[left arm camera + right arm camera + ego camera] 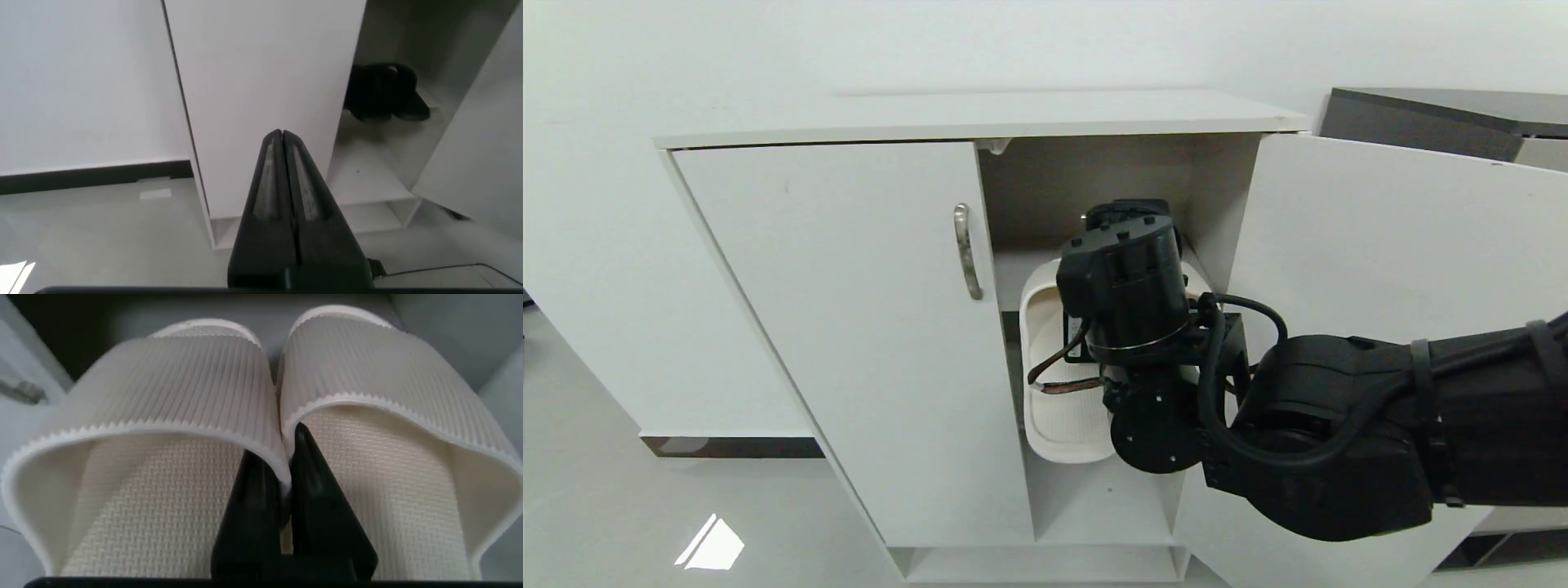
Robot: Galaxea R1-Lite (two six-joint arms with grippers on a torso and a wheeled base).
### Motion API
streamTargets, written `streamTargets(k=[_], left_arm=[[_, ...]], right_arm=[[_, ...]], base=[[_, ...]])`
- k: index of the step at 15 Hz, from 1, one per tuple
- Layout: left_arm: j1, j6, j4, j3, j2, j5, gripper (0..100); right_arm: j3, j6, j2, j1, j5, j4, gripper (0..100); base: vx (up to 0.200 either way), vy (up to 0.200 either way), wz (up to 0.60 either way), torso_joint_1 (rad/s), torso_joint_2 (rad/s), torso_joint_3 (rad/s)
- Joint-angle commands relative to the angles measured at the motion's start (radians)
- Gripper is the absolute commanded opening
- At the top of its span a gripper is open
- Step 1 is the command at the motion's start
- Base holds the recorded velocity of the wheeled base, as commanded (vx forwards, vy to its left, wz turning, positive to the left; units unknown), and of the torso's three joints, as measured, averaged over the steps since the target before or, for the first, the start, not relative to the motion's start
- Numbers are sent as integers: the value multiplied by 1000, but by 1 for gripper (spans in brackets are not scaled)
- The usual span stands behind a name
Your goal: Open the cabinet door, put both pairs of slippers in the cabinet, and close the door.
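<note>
1. Cream ribbed foam: the pair of slippers (163,392) sits side by side, inner edges touching. The right gripper (283,445) has its fingers (253,498) clamped on the two adjoining strap edges, entering from the heel-side opening and pinching both together.
2. Handling, judged: light, soft and springy, not fragile. The woven-pattern footbeds and ribbed straps look grippy rather than slick. The straps flex, so the pair may sag or twist about the pinch. The best hold is where it is now, a deep bite across both inner strap edges.
3. Direction: the toes point away from the fingers and the heels lie back toward the wrist, with the long axis in line with the fingers. In the head view a slipper (1054,408) lies in the open right half of the cabinet (1013,114), heel end lower and nearer the opening, toe end deeper in. Whether the soles rest on a shelf cannot be told.
4. Left gripper (282,139): the fingers (265,188) are pressed together with nothing between them, outside the cabinet. The closed left door (849,327) is ahead of them and well apart.
5. Farther: the open right door (1380,245) is swung out beside the right arm. A dark shape (384,94) on a shelf inside cannot be identified.
</note>
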Motion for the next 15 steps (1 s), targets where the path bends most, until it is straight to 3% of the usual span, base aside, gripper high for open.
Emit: streamTargets(k=[1,7,15], left_arm=[[1,0,0,0,0,0,0],[1,0,0,0,1,0,0],[1,-3,0,0,0,0,0]], right_arm=[[-13,-5,19,-4,-1,-2,0],[-98,-20,85,-35,55,0,0],[-261,-85,217,-109,52,-2,0]], base=[[200,0,0,2,2,2],[200,0,0,2,2,4],[0,0,0,0,0,0]])
